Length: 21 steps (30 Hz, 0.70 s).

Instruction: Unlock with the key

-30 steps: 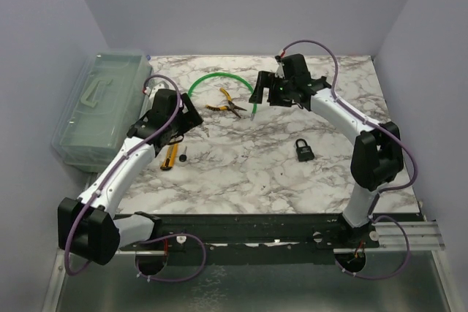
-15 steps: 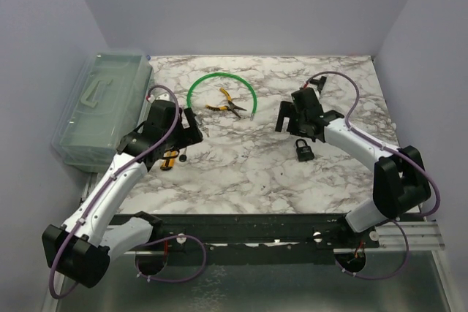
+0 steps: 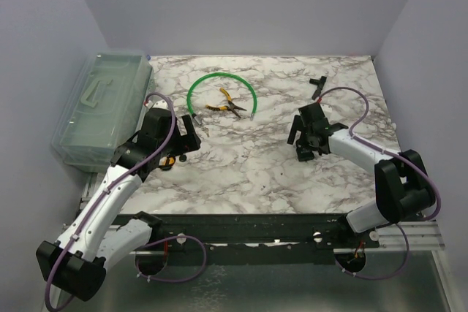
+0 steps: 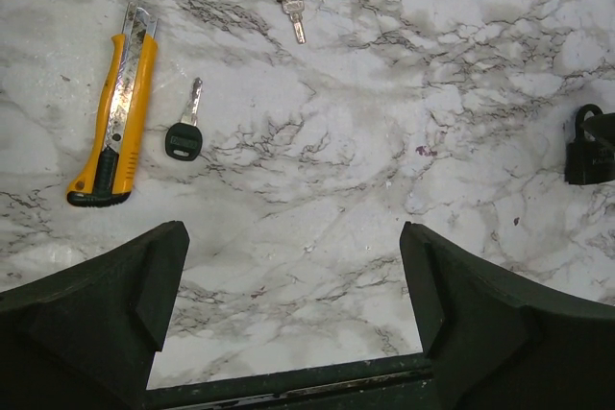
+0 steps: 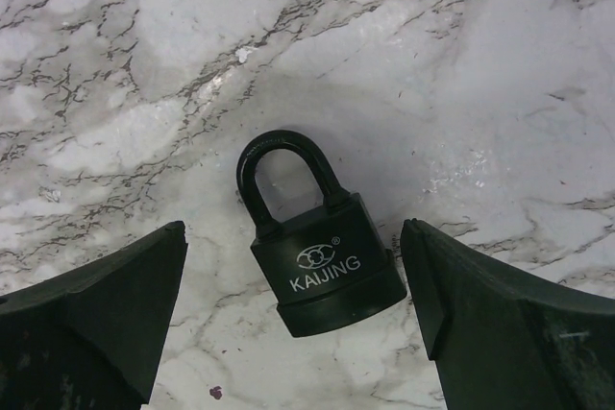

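Left claw [image 4: 293, 266] gaping, empty; right claw [image 5: 293, 232] gaping astride padlock [image 5: 327, 261]. Key [image 4: 293, 18] lying flat on desk [image 4: 346, 199], at 12 o'clock from left claw. Probably light, stiff, slippery; best pinched edgewise at the head.

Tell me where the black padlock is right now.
In the right wrist view the black padlock lies flat on the marble table, between the open fingers of the right gripper and touching neither; that is the table's right half.
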Tool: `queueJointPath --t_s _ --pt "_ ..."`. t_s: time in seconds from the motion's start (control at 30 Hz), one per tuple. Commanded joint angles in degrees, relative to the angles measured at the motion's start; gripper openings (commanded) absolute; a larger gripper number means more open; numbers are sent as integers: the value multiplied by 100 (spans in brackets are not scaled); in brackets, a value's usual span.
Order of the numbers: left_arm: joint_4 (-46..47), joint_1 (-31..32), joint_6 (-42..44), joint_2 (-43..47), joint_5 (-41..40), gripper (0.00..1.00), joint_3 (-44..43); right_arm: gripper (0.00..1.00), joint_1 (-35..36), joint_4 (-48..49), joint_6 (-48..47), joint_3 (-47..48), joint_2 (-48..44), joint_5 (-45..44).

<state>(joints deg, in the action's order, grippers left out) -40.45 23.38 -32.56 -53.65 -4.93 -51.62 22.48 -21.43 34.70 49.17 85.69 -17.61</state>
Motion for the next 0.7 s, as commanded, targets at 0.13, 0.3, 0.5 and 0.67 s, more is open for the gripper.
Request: queueJointPath --t_s 0.13,0.3,0.5,0.67 --pt "10 25 74 162 -32 99 54 99 -7 157 118 -303 -34 120" --pt "11 25 74 154 -59 99 50 93 -7 30 129 -374 -44 230" --pt "10 18 65 136 -62 99 48 79 1 12 120 -459 54 179" --pt "14 20 74 135 -69 99 46 71 0 6 63 -441 139 163"
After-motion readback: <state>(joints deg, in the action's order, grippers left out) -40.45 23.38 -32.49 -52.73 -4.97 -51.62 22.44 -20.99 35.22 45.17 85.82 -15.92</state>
